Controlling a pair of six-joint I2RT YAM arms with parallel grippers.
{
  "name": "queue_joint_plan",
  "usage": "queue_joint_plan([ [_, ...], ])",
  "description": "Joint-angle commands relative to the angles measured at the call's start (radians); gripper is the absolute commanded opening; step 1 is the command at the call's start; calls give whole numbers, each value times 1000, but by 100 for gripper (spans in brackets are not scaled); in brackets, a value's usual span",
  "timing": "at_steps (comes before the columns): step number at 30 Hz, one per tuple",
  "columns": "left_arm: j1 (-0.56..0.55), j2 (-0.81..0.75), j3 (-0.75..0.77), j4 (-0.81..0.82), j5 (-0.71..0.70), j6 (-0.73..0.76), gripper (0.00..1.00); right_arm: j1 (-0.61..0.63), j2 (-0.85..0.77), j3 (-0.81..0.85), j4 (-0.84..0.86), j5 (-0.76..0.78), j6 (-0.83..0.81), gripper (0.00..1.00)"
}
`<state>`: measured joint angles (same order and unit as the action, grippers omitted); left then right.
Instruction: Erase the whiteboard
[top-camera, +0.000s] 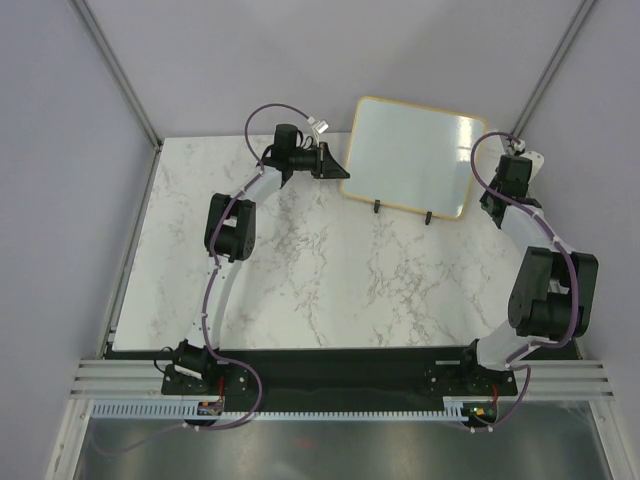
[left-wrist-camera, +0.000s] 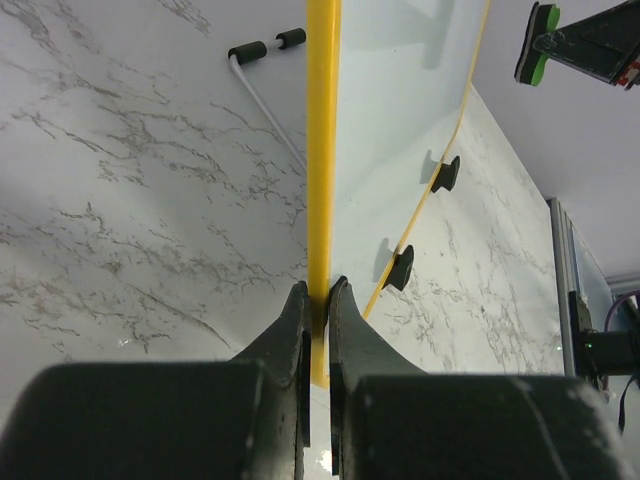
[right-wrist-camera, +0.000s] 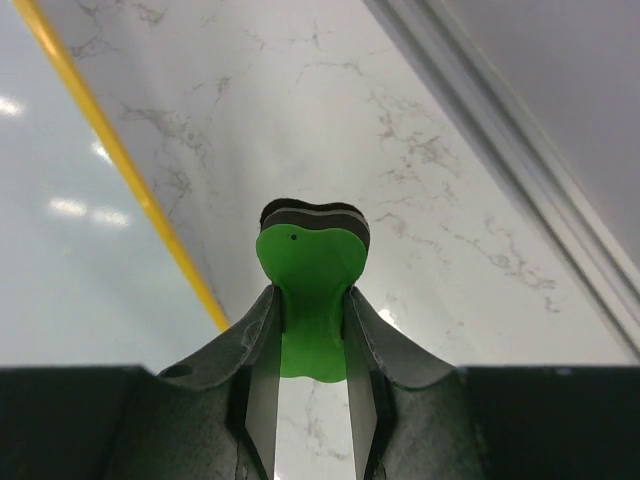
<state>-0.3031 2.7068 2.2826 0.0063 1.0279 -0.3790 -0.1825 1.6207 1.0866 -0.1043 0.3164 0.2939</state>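
A: Your left tool (left-wrist-camera: 318, 292) is clamping the whiteboard (top-camera: 410, 155) by its frame. Your right tool (right-wrist-camera: 310, 305), beside the whiteboard, is gripping the eraser (right-wrist-camera: 310, 258).

B: It's standing on the bench (top-camera: 300, 285). Pushing hard, you're risking tipping it.

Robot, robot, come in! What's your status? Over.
Left gripper shut on whiteboard frame. Right gripper shut on green eraser, beside board's right edge. Nothing seen blocking board's face. Over.

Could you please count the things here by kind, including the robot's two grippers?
Glossy white wood-framed rectangular whiteboard: 1
Green-and-black eraser block: 1
Black clip feet: 2
Two-finger grippers, left gripper and right gripper: 2
Total: 6
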Motion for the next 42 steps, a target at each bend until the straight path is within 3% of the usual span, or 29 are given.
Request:
queue_joint_plan([
  [1, 10, -65, -26, 0, -40, 58, 2, -38, -27, -50, 14, -113, 40, 0],
  [8, 5, -65, -32, 0, -46, 57, 2, -110, 63, -102, 23, -169, 74, 0],
  [13, 1, -61, -32, 0, -49, 55, 2, -110, 108, -99, 21, -172, 68, 25],
  [14, 1, -61, -32, 0, -48, 52, 2, -110, 114, -99, 21, -172, 68, 41],
  [17, 2, -58, -35, 0, -45, 45, 2, -110, 107, -102, 20, -168, 68, 65],
  [20, 1, -58, -40, 0, -57, 31, 2, -112, 79, -103, 18, -158, 62, 75],
  [24, 2, -64, -61, -43, -69, 28, 3, -109, 53, -102, 20, -166, 56, 75],
  [27, 1, -79, -84, -35, -84, 28, 9, -107, 50, -99, 20, -180, 53, 75],
  [34, 1, -74, -91, -9, -80, -12, 39, -106, 50, -94, 20, -203, 45, 75],
  [39, 1, -70, -84, -6, -69, -9, 48, -100, 44, -94, 23, -204, 50, 75],
  [42, 1, -68, -84, 18, -31, -20, 58, -98, 44, -91, 23, -218, 48, 75],
])
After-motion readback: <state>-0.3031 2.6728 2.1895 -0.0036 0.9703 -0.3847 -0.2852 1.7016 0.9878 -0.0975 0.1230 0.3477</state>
